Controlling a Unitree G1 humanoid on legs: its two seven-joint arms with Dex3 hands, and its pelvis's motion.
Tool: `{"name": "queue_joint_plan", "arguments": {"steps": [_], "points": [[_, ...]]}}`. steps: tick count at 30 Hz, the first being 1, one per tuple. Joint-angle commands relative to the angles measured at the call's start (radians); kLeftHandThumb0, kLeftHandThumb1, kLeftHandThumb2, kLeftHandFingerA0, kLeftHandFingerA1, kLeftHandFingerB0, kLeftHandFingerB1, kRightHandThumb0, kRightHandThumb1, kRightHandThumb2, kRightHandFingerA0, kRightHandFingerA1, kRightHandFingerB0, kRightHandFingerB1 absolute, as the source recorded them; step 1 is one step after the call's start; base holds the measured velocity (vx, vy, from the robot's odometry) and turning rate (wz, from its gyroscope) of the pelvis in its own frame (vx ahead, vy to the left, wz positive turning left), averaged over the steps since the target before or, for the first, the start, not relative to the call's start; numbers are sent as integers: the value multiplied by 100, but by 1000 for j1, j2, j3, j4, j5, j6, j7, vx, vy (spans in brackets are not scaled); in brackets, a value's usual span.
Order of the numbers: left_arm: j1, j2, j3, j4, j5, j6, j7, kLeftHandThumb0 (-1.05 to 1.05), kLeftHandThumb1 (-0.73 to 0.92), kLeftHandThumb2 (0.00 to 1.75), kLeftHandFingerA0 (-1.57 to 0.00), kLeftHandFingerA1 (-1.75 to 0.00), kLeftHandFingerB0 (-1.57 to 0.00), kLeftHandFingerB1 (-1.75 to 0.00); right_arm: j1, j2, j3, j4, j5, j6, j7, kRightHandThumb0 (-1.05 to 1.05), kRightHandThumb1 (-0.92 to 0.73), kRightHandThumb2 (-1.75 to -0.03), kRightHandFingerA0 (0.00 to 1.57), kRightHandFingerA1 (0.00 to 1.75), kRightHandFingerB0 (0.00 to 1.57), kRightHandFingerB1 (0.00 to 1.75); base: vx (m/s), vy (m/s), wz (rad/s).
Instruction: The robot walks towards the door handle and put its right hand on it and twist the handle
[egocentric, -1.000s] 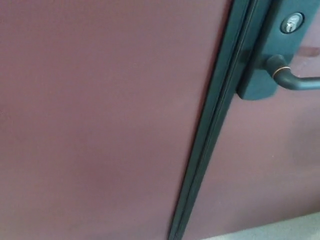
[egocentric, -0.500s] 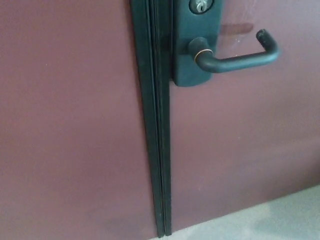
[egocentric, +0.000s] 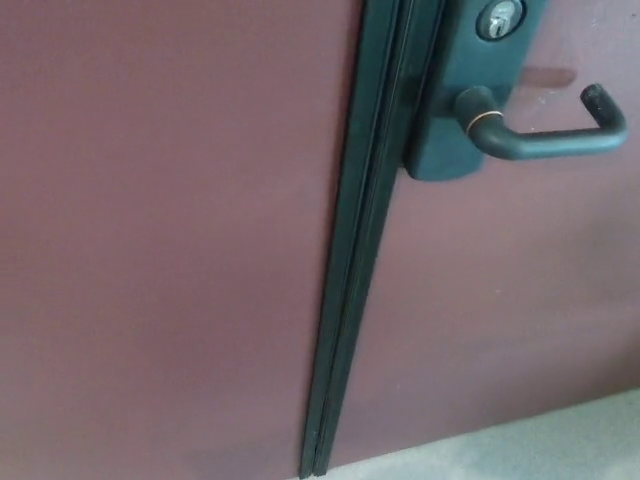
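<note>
A dark lever door handle (egocentric: 545, 137) sticks out from a dark backplate (egocentric: 455, 110) at the upper right of the head view. Its lever runs level to the right and ends in a short upturned tip (egocentric: 602, 104). A keyhole cylinder (egocentric: 499, 17) sits on the plate just above the handle. The door (egocentric: 500, 300) is dark red-brown. No part of either hand or arm shows.
A dark vertical strip (egocentric: 360, 240) runs from the top down to the floor, separating the left panel (egocentric: 160, 240) from the door with the handle. A pale floor (egocentric: 540, 450) shows at the bottom right corner.
The whole picture has swung: handle and strip slid left half a second ago, then back to the right. This is camera movement. The handle stays level.
</note>
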Motion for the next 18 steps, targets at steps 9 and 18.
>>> {"name": "queue_joint_plan", "arguments": {"steps": [9, 18], "points": [[1, 7, -16, -3, 19, -8, -11, -47, 51, 81, -55, -56, -34, -48, 9, -2, 0, 4, -2, 11, 9, -43, -58, -79, 60, 54, 39, 46, 41, -199, -12], [-9, 8, -13, -3, 12, -4, -17, -47, 52, 81, -56, -57, -35, -48, 7, -4, -1, 1, 0, 9, 15, -43, -58, -79, 59, 54, 40, 46, 1, 9, -2]]}}
